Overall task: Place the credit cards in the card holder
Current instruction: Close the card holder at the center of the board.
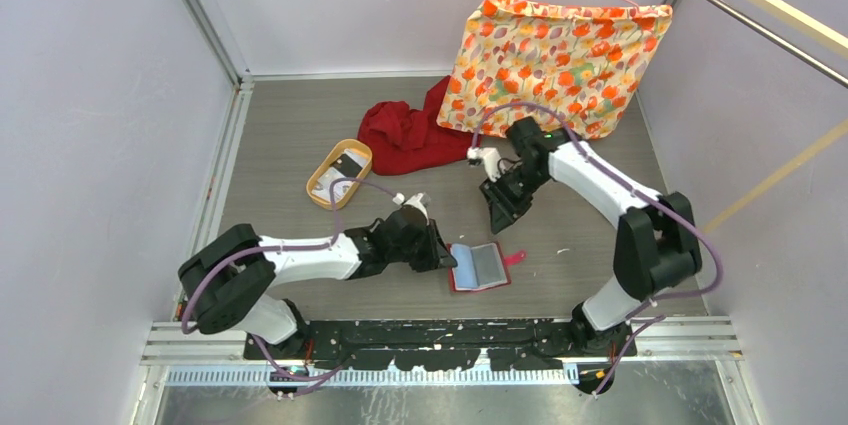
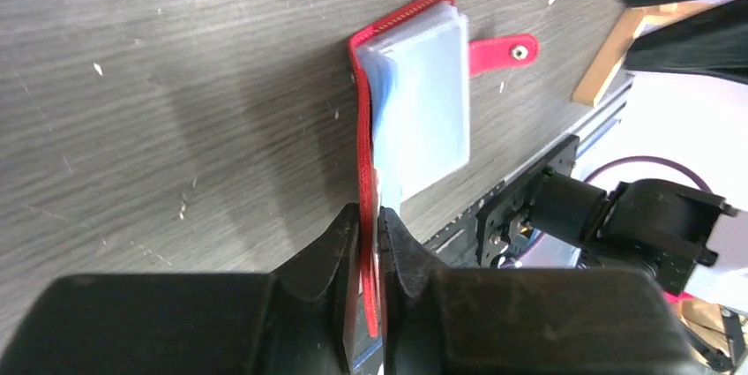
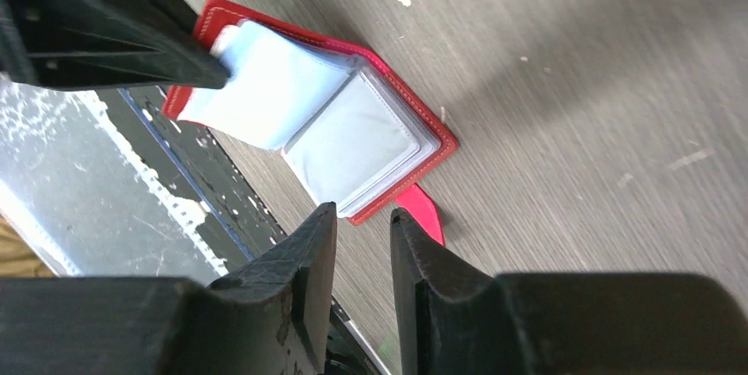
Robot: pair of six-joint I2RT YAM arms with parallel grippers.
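The red card holder (image 1: 480, 267) lies open on the table near the front, its clear pockets up and its snap tab pointing right. My left gripper (image 1: 450, 260) is shut on its left cover, seen edge-on between the jaws in the left wrist view (image 2: 370, 216). The holder's pale pockets (image 2: 419, 101) fan out beyond. My right gripper (image 1: 497, 207) hovers behind the holder, jaws a narrow gap apart and empty (image 3: 362, 216). The holder (image 3: 353, 141) shows below it. The credit cards (image 1: 343, 170), one dark and some whitish, lie in the tan tray.
The tan oval tray (image 1: 318, 170) sits at the left middle. A red cloth (image 1: 405, 135) lies behind it. A floral bag (image 1: 555, 60) hangs on a pink hanger at the back right. Wooden rails cross the right side.
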